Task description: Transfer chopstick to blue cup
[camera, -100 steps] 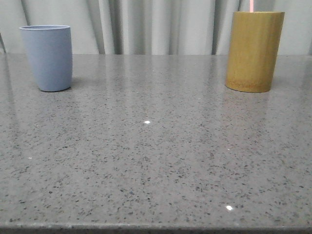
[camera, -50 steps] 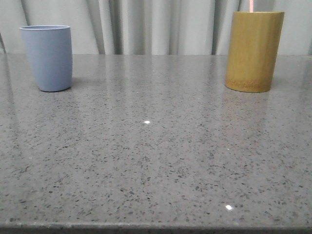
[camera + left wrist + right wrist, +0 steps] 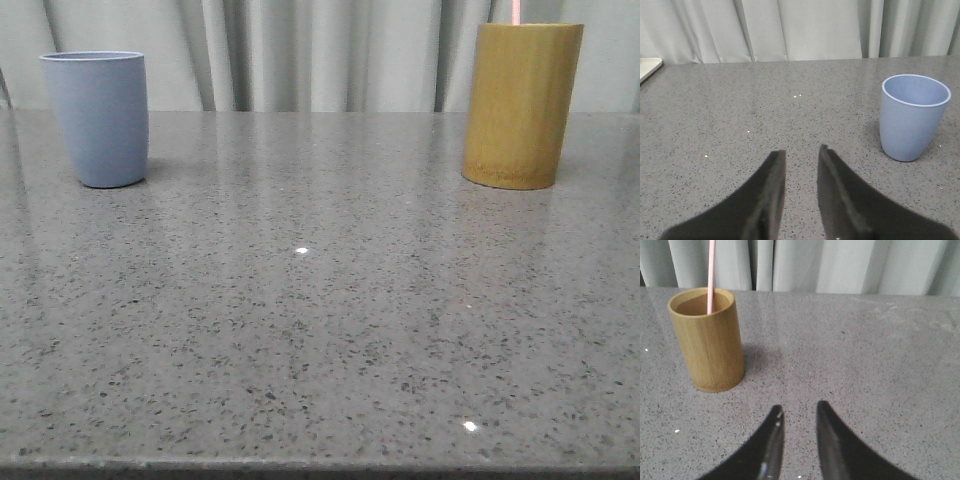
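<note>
Table: grey speckled stone tabletop point(image 3: 320, 330), glossy, pale pleated curtain point(image 3: 330, 55) behind; bears both vessels at its far side, well apart, near area bare, probably left free as working room for the arms.

Bamboo holder: tall yellow-brown bamboo cylinder point(image 3: 521, 105), upright at far right in the front view; seen from above in the right wrist view point(image 3: 707, 340), open-topped; serves as the start container.

Blue cup: matte pale blue-lavender tapered tumbler without handle point(image 3: 97, 118), upright at far left, shorter than the bamboo holder; in the left wrist view point(image 3: 912, 117) the visible part of the interior looks empty; mouth up, ready to receive.

Left gripper: black two-finger gripper point(image 3: 801, 155), fingers slightly parted with a narrow gap, nothing held; hangs over bare table, blue cup off to one side and apart.

Right gripper: black two-finger gripper point(image 3: 799, 410), fingers parted by a similar narrow gap, nothing held; aimed at the table just beside the bamboo holder, not touching it.

Chopstick: thin straight pale pink stick point(image 3: 711, 275), lower end inside the bamboo holder, leaning against its rim, upper part rising clear point(image 3: 516, 11); ungrasped.

Progress: transfer apparently not begun; likely first step a grasp of the exposed upper shaft by the nearer right gripper.
</note>
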`<state>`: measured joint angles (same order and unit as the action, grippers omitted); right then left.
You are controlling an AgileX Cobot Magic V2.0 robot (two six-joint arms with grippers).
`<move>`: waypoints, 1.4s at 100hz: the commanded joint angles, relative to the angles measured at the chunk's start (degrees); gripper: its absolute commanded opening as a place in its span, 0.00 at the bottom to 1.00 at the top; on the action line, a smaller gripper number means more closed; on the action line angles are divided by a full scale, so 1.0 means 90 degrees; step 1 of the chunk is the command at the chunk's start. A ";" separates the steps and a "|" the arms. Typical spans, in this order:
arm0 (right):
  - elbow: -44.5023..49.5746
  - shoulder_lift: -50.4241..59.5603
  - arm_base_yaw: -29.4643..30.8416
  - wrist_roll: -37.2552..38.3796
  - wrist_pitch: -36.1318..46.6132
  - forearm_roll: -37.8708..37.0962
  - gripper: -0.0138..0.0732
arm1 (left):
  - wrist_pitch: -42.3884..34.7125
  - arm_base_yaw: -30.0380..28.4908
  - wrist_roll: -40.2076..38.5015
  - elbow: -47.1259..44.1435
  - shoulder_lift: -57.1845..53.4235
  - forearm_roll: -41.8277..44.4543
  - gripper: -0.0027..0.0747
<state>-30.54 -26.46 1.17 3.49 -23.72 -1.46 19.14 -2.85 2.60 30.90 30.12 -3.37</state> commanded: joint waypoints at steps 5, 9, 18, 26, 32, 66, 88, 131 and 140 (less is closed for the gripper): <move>-0.0245 -0.0110 0.0038 0.0012 0.0447 -0.0046 0.51 | -0.0652 -0.0016 -0.0038 0.0253 0.0130 -0.0069 0.43; -0.0245 -0.0110 0.0038 0.0012 0.0447 -0.0046 0.51 | -0.0682 -0.0016 -0.0038 0.0253 0.0130 -0.0069 0.43; -0.0245 -0.0110 0.0038 0.0012 0.0451 -0.0046 0.51 | -0.0779 -0.0016 -0.0038 0.0253 0.0130 -0.0069 0.43; -0.0233 -0.0110 0.0038 0.0012 0.0410 -0.0046 0.51 | -0.0797 -0.0016 -0.0038 0.0241 0.0130 -0.0069 0.43; -0.0233 -0.0110 0.0038 0.0012 0.0418 -0.0021 0.51 | -0.0847 -0.0016 -0.0038 0.0228 0.0130 -0.0069 0.43; -0.0502 -0.0473 0.0038 0.0012 0.0417 0.0013 0.51 | 0.0420 -0.0016 -0.0027 0.1483 0.1224 -0.0096 0.43; -0.0702 -0.0768 0.0038 0.0012 0.0411 0.0013 0.51 | 0.0799 0.0241 0.0410 0.2675 0.2365 -0.0412 0.59; -0.0702 -0.0791 0.0038 0.0012 0.0405 0.0013 0.51 | 0.3304 0.0917 0.0410 0.5512 0.5232 -0.1031 0.62; -0.0702 -0.0791 0.0038 0.0012 0.0405 0.0013 0.51 | 0.3771 0.0944 0.0410 0.6098 0.5835 -0.1067 0.62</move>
<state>-34.76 -32.99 1.17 3.61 -24.13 -1.15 51.45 5.06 6.43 79.74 79.70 -11.39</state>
